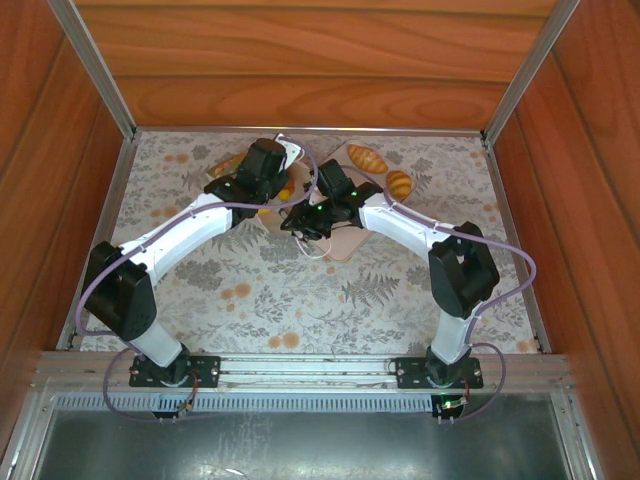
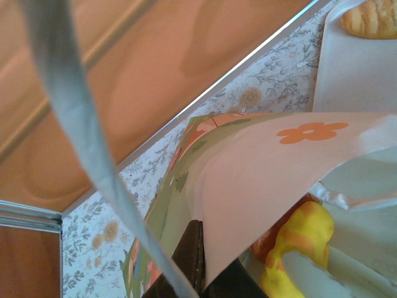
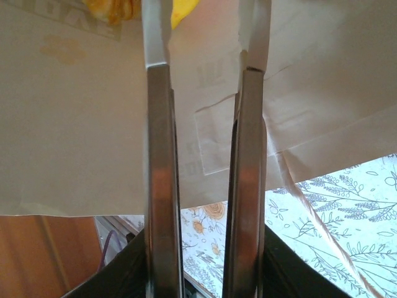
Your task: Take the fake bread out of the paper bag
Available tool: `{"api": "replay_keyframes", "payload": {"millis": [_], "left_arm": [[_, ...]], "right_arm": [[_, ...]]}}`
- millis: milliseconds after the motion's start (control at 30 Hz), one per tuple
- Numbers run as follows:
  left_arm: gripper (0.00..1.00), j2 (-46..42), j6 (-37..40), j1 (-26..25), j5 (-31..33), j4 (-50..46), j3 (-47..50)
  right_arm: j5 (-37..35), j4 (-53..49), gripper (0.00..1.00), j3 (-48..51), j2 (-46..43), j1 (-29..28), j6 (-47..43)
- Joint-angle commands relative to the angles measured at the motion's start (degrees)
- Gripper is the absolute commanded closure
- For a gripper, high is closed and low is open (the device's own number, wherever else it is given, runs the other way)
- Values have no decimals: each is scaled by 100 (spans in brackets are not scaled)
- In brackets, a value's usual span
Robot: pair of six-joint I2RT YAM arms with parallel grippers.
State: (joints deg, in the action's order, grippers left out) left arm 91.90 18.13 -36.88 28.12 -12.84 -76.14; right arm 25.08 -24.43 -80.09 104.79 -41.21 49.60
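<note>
Centrally, in the upper middle of the top view, both arms meet over the paper bag (image 2: 248,167), which lies on the patterned table (image 1: 250,290) just left of the pale tray (image 2: 360,74). A long loaf (image 1: 367,158) and a round bun (image 1: 398,183) already rest on the tray, so the task appears partly done.

The left gripper (image 2: 198,273) sits at the lower middle of its wrist view. Its jaws are pressed together on the edge of the bag's upper wall, lifting it so that the mouth gapes toward the lower right. A yellow and orange piece of bread (image 2: 301,239) shows inside that opening. The bag's cord handle (image 2: 80,124) hangs loose across the left of that frame.

The right gripper (image 3: 201,25) points up the frame against the bag's pale paper, its jaws a narrow gap apart. A scrap of yellow bread shows at the top edge near the fingertips. Whether the jaws are pinching it cannot be told, as the tips run out of frame.

The step in hand is judged to be reaching in for another piece. The next move calls for a firm pinch on the bread alone, not the paper, then a straight withdrawal through the mouth while the left gripper holds the bag open and down.
</note>
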Motion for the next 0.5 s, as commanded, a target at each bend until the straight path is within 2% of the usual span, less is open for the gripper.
{"api": "replay_keyframes", "payload": {"millis": [0,467], "left_arm": [[100,-84,-99,-46,103,54,20],[100,-49,-305,-42,230,104,23]], "right_arm": [[-15,165,64,58,-24,43,12],[-112,701,70,821,-822,49,-159]]}}
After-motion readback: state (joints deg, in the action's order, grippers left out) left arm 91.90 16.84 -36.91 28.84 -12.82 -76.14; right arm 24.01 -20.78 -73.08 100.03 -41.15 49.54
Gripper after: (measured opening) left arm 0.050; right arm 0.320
